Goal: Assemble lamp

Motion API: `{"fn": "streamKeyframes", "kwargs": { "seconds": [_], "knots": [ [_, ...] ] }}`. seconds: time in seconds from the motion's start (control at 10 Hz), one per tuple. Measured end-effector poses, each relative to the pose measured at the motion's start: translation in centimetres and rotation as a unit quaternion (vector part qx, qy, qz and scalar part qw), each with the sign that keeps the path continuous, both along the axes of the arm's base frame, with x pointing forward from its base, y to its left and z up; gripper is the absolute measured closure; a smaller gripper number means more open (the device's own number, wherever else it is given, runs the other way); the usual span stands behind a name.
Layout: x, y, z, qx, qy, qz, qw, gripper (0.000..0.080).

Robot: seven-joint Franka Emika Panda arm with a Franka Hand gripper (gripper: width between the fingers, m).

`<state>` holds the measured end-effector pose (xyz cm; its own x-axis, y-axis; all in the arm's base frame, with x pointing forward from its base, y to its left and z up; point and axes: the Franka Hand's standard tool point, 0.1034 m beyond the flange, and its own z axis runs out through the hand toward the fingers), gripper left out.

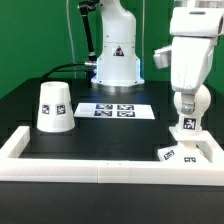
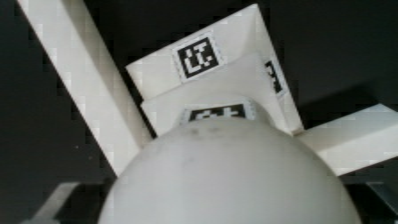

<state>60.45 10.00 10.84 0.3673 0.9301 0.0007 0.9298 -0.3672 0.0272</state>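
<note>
My gripper [image 1: 185, 118] is at the exterior view's right, closing on the round white bulb [image 1: 186, 126], which carries a square tag. The bulb is just above the flat angular base [image 1: 188, 153], which lies in the right front corner of the table. In the wrist view the bulb [image 2: 222, 172] fills the foreground, with the tagged base [image 2: 210, 62] right beyond it. My fingertips show on either side of the bulb in this view. The tapered shade [image 1: 53, 106] stands wide end down at the exterior view's left, far from the gripper.
A white raised wall [image 1: 100, 166] runs along the table's front and sides; it also shows in the wrist view [image 2: 89, 80] next to the base. The marker board [image 1: 113, 110] lies mid-table. The robot pedestal [image 1: 115, 58] stands at the back.
</note>
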Motion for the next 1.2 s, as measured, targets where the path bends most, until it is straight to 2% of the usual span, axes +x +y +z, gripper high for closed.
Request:
{"fn": "streamKeyframes", "kwargs": {
  "seconds": [0.2,0.4,0.6,0.8,1.2],
  "knots": [
    [0.04,0.01,0.02,0.003,-0.003,-0.047,0.999,0.0223],
    [-0.01,0.37,0.02,0.008,-0.008,-0.181,0.983,0.0223],
    [0.02,0.34,0.02,0.010,-0.010,-0.289,0.957,0.0223],
    [0.11,0.19,0.08,0.014,-0.012,-0.401,0.916,0.0223],
    [0.20,0.00,0.13,0.018,-0.013,-0.512,0.859,0.0223]
  ]
}}
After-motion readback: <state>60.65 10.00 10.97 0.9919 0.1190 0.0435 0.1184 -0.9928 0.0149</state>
